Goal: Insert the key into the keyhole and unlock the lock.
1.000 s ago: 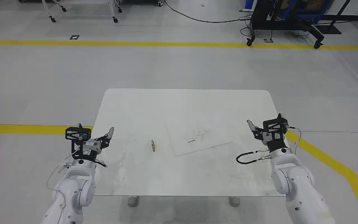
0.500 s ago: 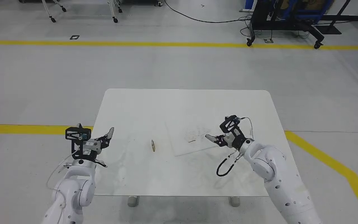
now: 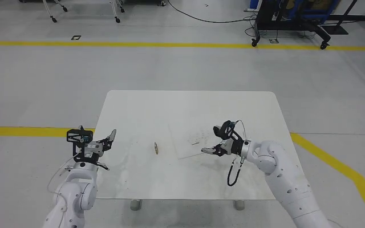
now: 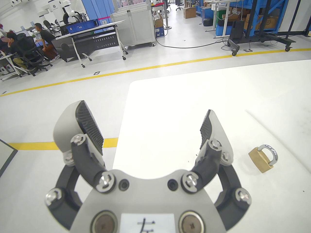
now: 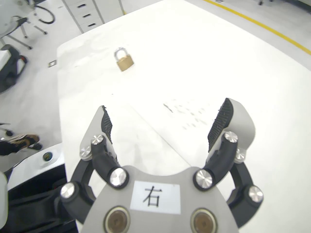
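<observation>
White table [image 3: 188,102], yellow-lined floor [image 3: 182,62]; padlock [image 3: 155,148] mid-table; left pincer [image 4: 146,109], right pincer [image 5: 165,105] agape, empty.

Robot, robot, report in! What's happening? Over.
Left end effector open, empty. Right end effector open, near key. Padlock lying free. Nothing blocking.

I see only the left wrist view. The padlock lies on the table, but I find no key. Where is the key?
Observer: A small thin thing, likely the key, lies on the table, apart from the padlock, on the right arm's side of it.
Operator: Does the right gripper hold it?
Observer: No. The right gripper is open and empty, over the table close to the key.
</observation>
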`<state>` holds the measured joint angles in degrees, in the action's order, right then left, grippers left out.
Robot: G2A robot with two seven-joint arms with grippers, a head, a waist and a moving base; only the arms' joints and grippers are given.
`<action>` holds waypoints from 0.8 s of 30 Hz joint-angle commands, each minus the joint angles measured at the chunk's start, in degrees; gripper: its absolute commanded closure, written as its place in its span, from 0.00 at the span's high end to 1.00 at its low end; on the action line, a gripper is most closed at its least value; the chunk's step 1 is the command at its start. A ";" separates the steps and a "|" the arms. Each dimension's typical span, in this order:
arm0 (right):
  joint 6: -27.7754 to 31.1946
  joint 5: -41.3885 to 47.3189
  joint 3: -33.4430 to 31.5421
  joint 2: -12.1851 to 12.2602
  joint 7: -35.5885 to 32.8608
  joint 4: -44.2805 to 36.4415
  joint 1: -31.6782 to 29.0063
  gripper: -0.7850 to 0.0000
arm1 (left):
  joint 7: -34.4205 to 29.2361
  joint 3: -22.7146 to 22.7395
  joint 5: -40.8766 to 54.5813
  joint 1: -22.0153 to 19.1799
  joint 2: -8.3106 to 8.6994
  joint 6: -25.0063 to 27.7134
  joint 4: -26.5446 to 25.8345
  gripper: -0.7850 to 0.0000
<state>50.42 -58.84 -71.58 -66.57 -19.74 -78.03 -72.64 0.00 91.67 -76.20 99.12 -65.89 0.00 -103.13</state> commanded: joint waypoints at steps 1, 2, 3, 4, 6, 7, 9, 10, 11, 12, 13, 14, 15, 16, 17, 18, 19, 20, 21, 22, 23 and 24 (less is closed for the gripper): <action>3.42 -2.24 1.59 0.03 -1.83 1.28 2.44 1.00 | 0.00 0.00 0.00 0.00 0.00 0.00 0.00 1.00; 4.74 -3.17 2.04 0.08 -2.16 1.78 3.36 1.00 | 0.00 0.00 0.00 0.00 0.00 0.00 0.00 1.00; 5.46 -4.15 2.37 0.13 -2.30 2.19 4.10 0.98 | 0.00 0.00 0.00 0.00 0.00 0.00 0.00 1.00; 5.90 -5.70 2.87 0.17 -2.73 2.24 4.88 0.78 | 0.00 0.00 0.00 0.00 0.00 0.00 0.00 1.00; 7.07 -8.02 4.17 0.12 -2.47 2.57 6.25 0.51 | 0.00 0.00 0.00 0.00 0.00 0.00 0.00 1.00; 7.58 -9.74 5.14 0.06 -2.66 2.88 7.24 0.47 | 0.00 0.00 0.00 0.00 0.00 0.00 0.00 1.00; 7.23 -14.23 7.43 -0.18 -2.95 3.53 9.23 0.46 | 0.00 0.00 0.00 0.00 0.00 0.00 0.00 1.00; 7.09 -16.66 8.62 -0.31 -2.75 3.75 10.10 0.49 | 0.00 0.00 0.00 0.00 0.00 0.00 0.00 1.00; 6.54 -18.35 9.49 -0.44 -1.94 4.34 10.77 0.49 | 0.00 0.00 0.00 0.00 0.00 0.00 0.00 1.00; 6.20 -19.84 10.33 -0.57 -1.17 4.88 11.41 0.47 | 0.00 0.00 0.00 0.00 0.00 0.00 0.00 1.00; 5.92 -21.37 11.17 -0.68 -0.52 5.32 12.07 0.45 | 0.00 0.00 0.00 0.00 0.00 0.00 0.00 1.00; 5.65 -22.88 12.08 -0.81 0.01 5.76 12.73 0.44 | 0.00 0.00 0.00 0.00 0.00 0.00 0.00 1.00; 5.45 -23.88 12.95 -0.97 0.63 6.40 13.34 0.44 | 0.00 0.00 0.00 0.00 0.00 0.00 0.00 1.00; 5.23 -24.86 13.80 -1.14 1.08 7.00 14.03 0.44 | 0.00 0.00 0.00 0.00 0.00 0.00 0.00 1.00; 5.08 -25.67 14.66 -1.32 1.56 7.66 14.67 0.44 | 0.00 0.00 0.00 0.00 0.00 0.00 0.00 1.00; 4.76 -26.34 15.44 -1.50 1.98 8.44 15.29 0.44 | 0.00 0.00 0.00 0.00 0.00 0.00 0.00 1.00; 4.49 -26.77 16.15 -1.69 2.49 9.21 15.86 0.44 | 0.00 0.00 0.00 0.00 0.00 0.00 0.00 1.00; 4.21 -27.10 16.83 -1.89 2.84 10.09 16.43 0.46 | 0.00 0.00 0.00 0.00 0.00 0.00 0.00 1.00; 3.90 -27.31 17.45 -2.09 3.06 10.95 17.01 0.49 | 0.00 0.00 0.00 0.00 0.00 0.00 0.00 1.00; 3.73 -27.48 18.09 -2.30 3.16 11.71 17.57 0.49 | 0.00 0.00 0.00 0.00 0.00 0.00 0.00 1.00; 3.63 -27.62 18.68 -2.50 3.29 12.35 18.10 0.49 | 0.00 0.00 0.00 0.00 0.00 0.00 0.00 1.00; 3.43 -27.82 19.25 -2.68 3.30 12.99 18.60 0.49 | 0.00 0.00 0.00 0.00 0.00 0.00 0.00 1.00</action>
<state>54.00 -86.51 -52.86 -69.09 -16.45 -65.65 -54.53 0.00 91.67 -76.20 99.12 -65.89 0.00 -103.13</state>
